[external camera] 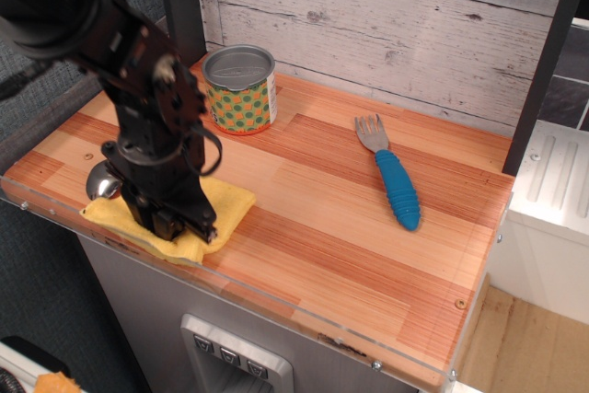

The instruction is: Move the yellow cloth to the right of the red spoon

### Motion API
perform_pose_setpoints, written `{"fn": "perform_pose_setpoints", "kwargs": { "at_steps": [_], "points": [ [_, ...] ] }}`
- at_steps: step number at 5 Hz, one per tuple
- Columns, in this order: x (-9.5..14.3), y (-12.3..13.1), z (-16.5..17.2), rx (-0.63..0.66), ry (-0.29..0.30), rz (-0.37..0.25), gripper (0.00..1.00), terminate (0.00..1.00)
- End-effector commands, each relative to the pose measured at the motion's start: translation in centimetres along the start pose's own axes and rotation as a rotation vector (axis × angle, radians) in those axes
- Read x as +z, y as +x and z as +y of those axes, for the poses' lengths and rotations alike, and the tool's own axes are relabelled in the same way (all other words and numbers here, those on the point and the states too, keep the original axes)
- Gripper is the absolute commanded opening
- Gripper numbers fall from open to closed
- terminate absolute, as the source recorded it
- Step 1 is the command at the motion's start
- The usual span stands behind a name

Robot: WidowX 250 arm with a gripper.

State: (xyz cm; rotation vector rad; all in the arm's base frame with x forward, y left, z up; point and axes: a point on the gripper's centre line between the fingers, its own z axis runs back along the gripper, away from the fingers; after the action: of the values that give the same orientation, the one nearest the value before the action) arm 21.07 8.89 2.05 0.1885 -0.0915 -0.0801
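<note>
The yellow cloth (228,206) lies bunched at the table's front left edge. My gripper (184,225) stands upright on its middle, fingers together and pinching the fabric. Of the red spoon only part of the shiny metal bowl (98,183) shows, just left of the arm and touching the cloth's left end. Its red handle is hidden behind the arm. The cloth sits in front of and slightly right of the spoon bowl.
A patterned green and orange can (240,89) stands at the back left, behind the arm. A fork with a blue handle (394,181) lies at the right middle. The wooden table (350,255) has a clear plastic front edge, and a plank wall stands behind.
</note>
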Motion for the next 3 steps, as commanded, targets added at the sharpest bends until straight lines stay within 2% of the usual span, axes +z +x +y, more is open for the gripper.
{"fn": "perform_pose_setpoints", "kwargs": {
  "at_steps": [1,3],
  "points": [
    [2.3,1.3,1.1,0.008,0.023,-0.075,1.00,0.00],
    [5.1,2.8,2.0,0.053,0.029,-0.134,1.00,0.00]
  ]
}}
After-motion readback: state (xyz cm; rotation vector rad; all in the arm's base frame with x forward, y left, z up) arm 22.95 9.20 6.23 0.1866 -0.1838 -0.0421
